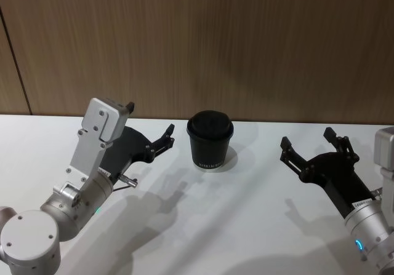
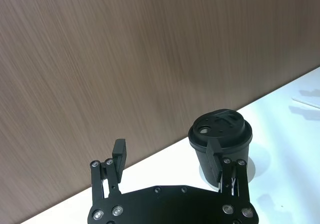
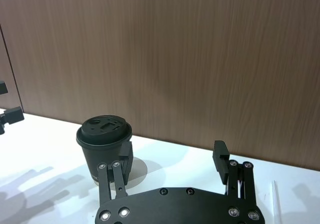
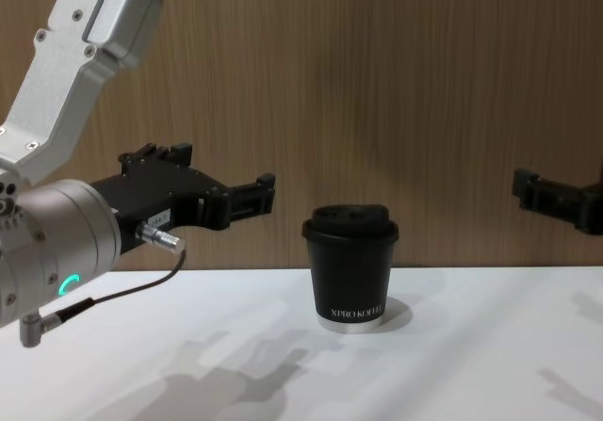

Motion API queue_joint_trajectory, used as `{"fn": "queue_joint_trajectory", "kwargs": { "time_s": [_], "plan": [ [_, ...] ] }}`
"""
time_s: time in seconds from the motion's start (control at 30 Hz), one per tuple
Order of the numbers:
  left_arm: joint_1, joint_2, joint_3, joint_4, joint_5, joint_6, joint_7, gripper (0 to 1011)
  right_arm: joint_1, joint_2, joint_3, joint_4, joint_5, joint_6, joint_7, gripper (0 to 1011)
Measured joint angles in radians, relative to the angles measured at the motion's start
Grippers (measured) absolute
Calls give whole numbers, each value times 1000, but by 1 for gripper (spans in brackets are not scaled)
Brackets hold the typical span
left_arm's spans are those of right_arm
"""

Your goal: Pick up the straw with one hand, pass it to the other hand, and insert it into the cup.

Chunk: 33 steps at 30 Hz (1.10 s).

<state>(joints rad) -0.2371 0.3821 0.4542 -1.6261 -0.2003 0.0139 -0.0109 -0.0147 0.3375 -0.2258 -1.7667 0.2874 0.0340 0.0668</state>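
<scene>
A brown wood-grain panelled wall (image 1: 246, 41) stands behind a smooth white tabletop (image 1: 203, 226). A dark vertical seam (image 1: 15, 59) splits the wall near its left end. Soft grey shadows (image 1: 161, 192) lie across the tabletop.

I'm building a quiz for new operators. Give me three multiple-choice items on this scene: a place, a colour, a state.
1. Where is the cup? A) on the table between the left pincer and the right pincer; B) in the left pincer; C) tipped over.
2. What colour is the lid? A) white; B) black; C) red.
3. What state are the pincers in? A) both shut; B) one shut on the cup; C) both open.
Answers: 1A, it stands upright with a pincer on either side; 2B, the domed lid is black; 3C, each gapes wide, holding nothing.
</scene>
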Motion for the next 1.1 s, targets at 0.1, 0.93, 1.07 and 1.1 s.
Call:
{"fn": "queue_joint_trajectory", "kwargs": {
  "time_s": [0.1,0.93,1.07,1.1],
  "plan": [
    [0,0,0,0,0,0,0,1003,0,0,0,0,0,0,0,1001],
    [0,0,0,0,0,0,0,1003,0,0,0,0,0,0,0,1001],
    [0,0,0,0,0,0,0,1003,0,0,0,0,0,0,0,1001],
    [0,0,0,0,0,0,0,1003,0,0,0,0,0,0,0,1001]
  ]
}}
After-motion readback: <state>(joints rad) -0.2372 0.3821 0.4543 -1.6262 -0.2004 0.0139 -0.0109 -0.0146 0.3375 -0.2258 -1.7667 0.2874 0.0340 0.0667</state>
